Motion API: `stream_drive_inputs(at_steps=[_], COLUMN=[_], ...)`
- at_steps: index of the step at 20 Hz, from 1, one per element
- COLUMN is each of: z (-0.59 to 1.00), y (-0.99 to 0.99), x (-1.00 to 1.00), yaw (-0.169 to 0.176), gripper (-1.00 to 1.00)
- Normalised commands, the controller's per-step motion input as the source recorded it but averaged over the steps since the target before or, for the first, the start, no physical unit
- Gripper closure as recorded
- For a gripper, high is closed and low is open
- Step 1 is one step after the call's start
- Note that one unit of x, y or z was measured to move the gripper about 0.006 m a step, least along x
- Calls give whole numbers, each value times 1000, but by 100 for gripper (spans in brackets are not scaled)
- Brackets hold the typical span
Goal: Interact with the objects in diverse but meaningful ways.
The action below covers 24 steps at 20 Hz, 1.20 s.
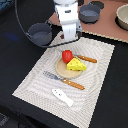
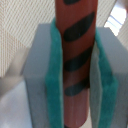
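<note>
In the wrist view my gripper [image 2: 75, 107] is shut on a brown sausage stick [image 2: 75, 50] with dark stripes, which lies level between the teal pads [image 2: 53, 85]. In the exterior view the gripper [image 1: 69, 37] hangs over the far edge of the striped placemat [image 1: 35, 82], just behind the red tomato [image 1: 66, 55]. The tomato and the yellow cheese wedge [image 1: 76, 64] rest on a round wooden plate [image 1: 61, 70]. The white fish shape [image 1: 62, 97] lies near the placemat's front edge. A grey two-handled pot [image 1: 40, 33] stands at the exterior view's left of the gripper.
A fork with an orange handle [image 1: 65, 80] lies in front of the plate. An orange stick [image 1: 87, 59] lies beside the cheese. A second grey pot [image 1: 90, 13] and a pale bowl [image 1: 123, 17] stand on a brown board at the back right. A black cable loops at the back left.
</note>
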Motion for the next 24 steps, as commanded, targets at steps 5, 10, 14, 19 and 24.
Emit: stream_drive_inputs(at_steps=[5,10,14,19,24], z=[-145,-50,181,854,1000], y=[331,339,319,211,66], x=[255,247,262,171,57], yaw=[0,0,0,-50,-66], gripper=[100,-100,-100,-100,-100])
